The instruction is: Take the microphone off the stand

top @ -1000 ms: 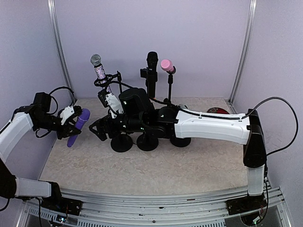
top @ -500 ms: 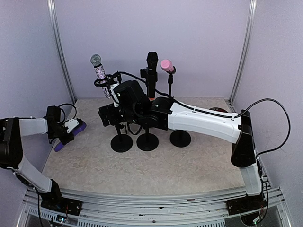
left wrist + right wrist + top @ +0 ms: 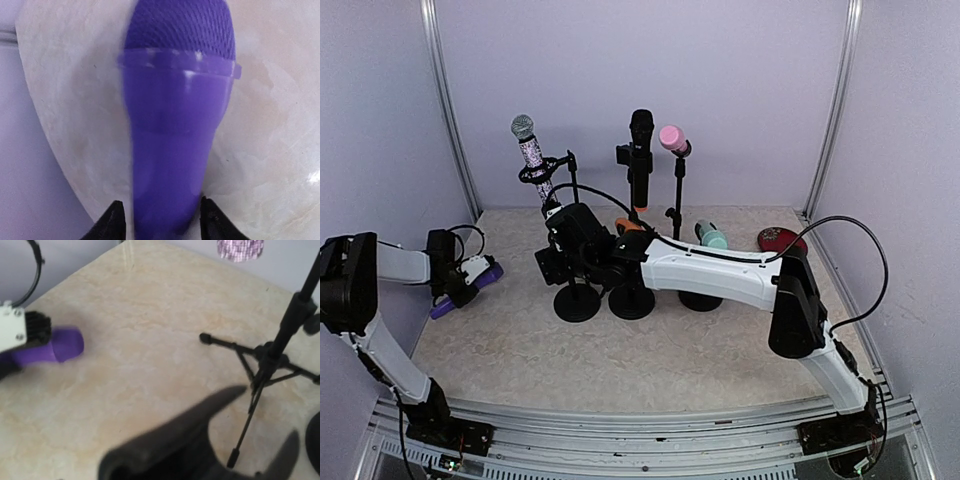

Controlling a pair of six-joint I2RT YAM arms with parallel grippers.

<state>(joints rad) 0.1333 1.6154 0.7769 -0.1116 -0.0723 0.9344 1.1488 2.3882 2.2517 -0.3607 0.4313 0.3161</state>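
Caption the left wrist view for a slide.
Purple microphone lying on the beige table, handle between the fingertips of the left gripper.

The top view is bright, even and sharp, with soft shadows around the stand bases (image 3: 577, 303). In the left wrist view the purple microphone (image 3: 177, 125) is a little smeared, and glare lies on the table (image 3: 260, 150) at 4 o'clock. In the right wrist view the dark fingers (image 3: 190, 430) at 6 o'clock are out of focus.

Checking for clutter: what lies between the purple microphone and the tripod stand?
Only bare table, seen in the right wrist view, between the purple microphone and the tripod stand.
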